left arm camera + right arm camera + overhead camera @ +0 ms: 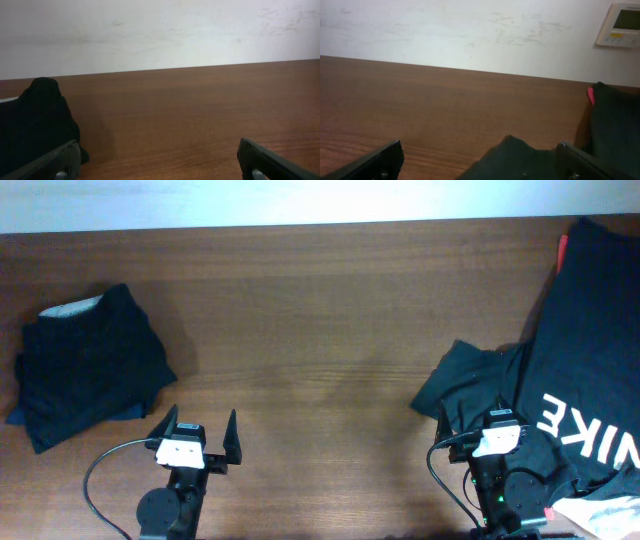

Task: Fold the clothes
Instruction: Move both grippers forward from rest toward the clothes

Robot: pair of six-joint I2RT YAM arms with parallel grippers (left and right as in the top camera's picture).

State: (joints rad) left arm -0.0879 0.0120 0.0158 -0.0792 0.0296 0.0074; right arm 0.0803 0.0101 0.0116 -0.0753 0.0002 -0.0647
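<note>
Limp, light-looking black NIKE T-shirt [590,330], likely best pinched at an edge; right end effector [480,161] beside it, left end effector [200,432] well left, both agape.

A pile of folded clothes [90,370] lay at the left end of the table [320,310], well apart from the large T-shirt [590,360] spread over the right end. A sleeve stuck out at the T-shirt's left edge. The left gripper [203,425] sat near the front edge, just right of the pile. The right gripper [497,418] sat over that sleeve.

Matt black cloth shirts [585,350] on smooth wood-grain table [320,330].
</note>
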